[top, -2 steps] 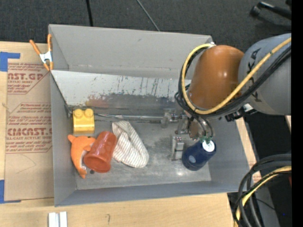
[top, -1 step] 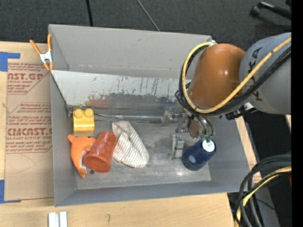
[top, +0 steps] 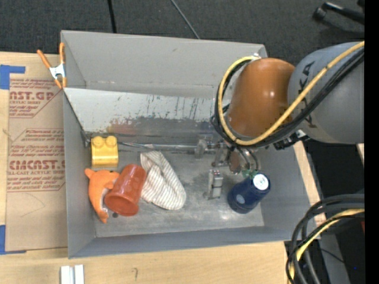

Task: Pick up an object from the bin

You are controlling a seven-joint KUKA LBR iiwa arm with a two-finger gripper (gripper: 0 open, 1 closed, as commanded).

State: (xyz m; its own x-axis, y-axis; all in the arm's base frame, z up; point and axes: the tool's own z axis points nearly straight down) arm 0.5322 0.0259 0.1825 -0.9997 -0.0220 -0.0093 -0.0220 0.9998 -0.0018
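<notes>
Orange wrist cover (top: 260, 96) sits highest, with the gripper (top: 225, 173) hanging below it over the bin (top: 148, 58) floor's right part; can't tell how wide it stands. Nearest thing is a dark blue bottle (top: 246, 195) with a white cap, lying tilted just beside it. It looks light, rigid, smooth and likely to roll, so grab across the body. One each: bottle, striped cloth (top: 161, 182), red cup (top: 126, 190), orange toy (top: 96, 188), yellow block (top: 104, 151).

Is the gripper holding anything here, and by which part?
Nothing seen held. The gripper is down over bare bin floor, between the striped cloth and the dark blue bottle.
</notes>
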